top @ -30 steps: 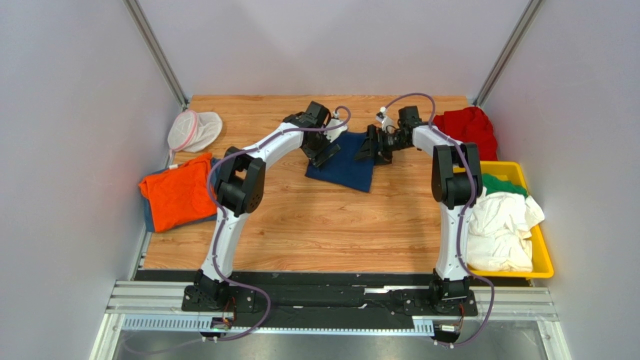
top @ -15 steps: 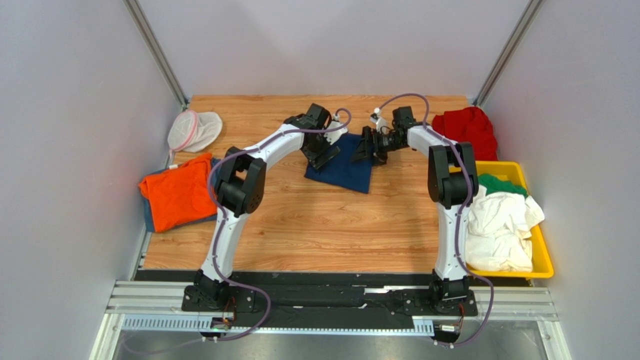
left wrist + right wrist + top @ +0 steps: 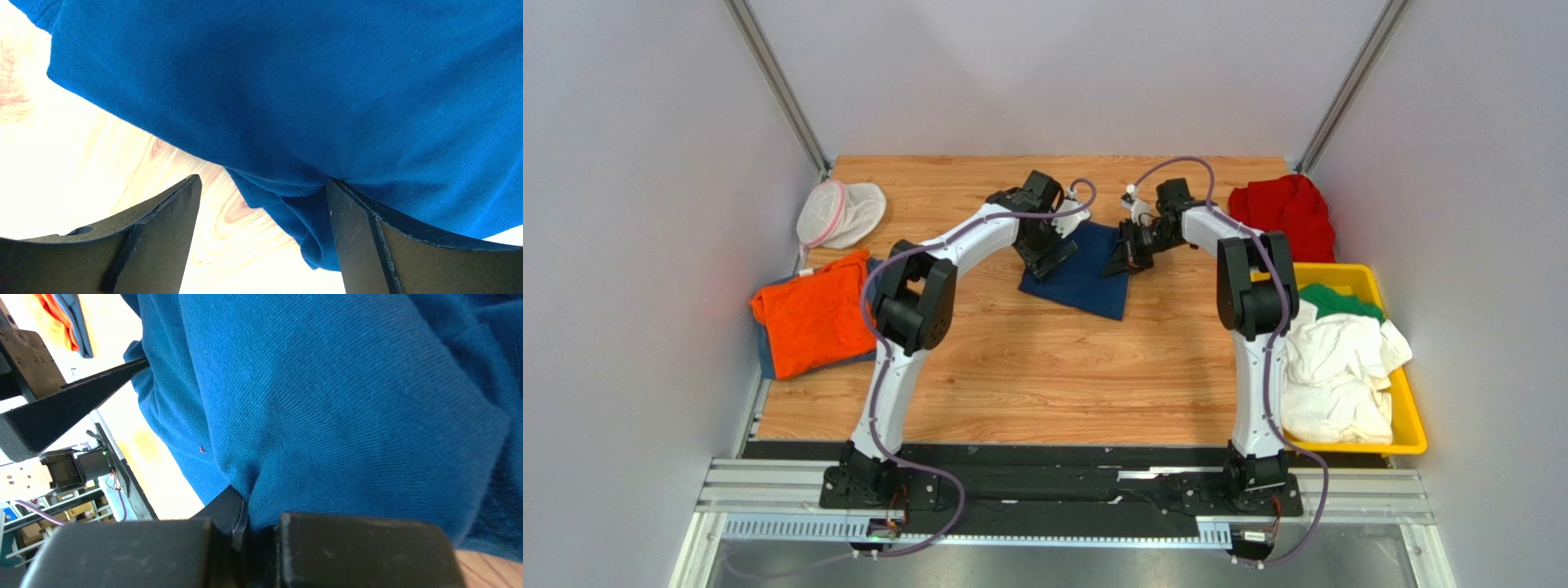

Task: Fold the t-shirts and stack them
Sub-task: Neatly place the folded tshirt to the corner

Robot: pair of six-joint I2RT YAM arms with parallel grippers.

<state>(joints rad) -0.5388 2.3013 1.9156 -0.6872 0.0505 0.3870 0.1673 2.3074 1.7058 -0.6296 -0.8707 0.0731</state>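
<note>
Overhead view of a wooden table (image 3: 1038, 368) with two white robot arms reaching toward the upper centre of the frame. There a navy blue t-shirt (image 3: 1081, 279) lies partly folded into a rough rectangle, plain side up with no print showing. The left hand (image 3: 1051, 255) sits at the shirt's left edge with its jaws spread. In its wrist view, the two dark fingers (image 3: 159, 233) straddle a bunched corner of the blue fabric just above the wood. Nothing is clamped, and the hand appears lined up to take that corner. The right hand (image 3: 1127, 254) is at the shirt's right edge, its tips pressed together and pinching a fold of the navy fabric. In its wrist view, the fabric puckers into the closed tips. A grip on opposite edges would probably let the two arms lift and fold the shirt evenly. At the middle left, an orange t-shirt (image 3: 815, 312) lies folded on top of some blue cloth (image 3: 772, 361); this looks like the start of the stack. A white mesh pouch (image 3: 838, 211) with a pink rim sits in the upper left. A red t-shirt (image 3: 1286, 211) lies crumpled at the upper right. A yellow bin (image 3: 1409, 423) at the right edge holds a white t-shirt (image 3: 1339, 374) and a green t-shirt (image 3: 1342, 301), both seemingly not yet folded.
</note>
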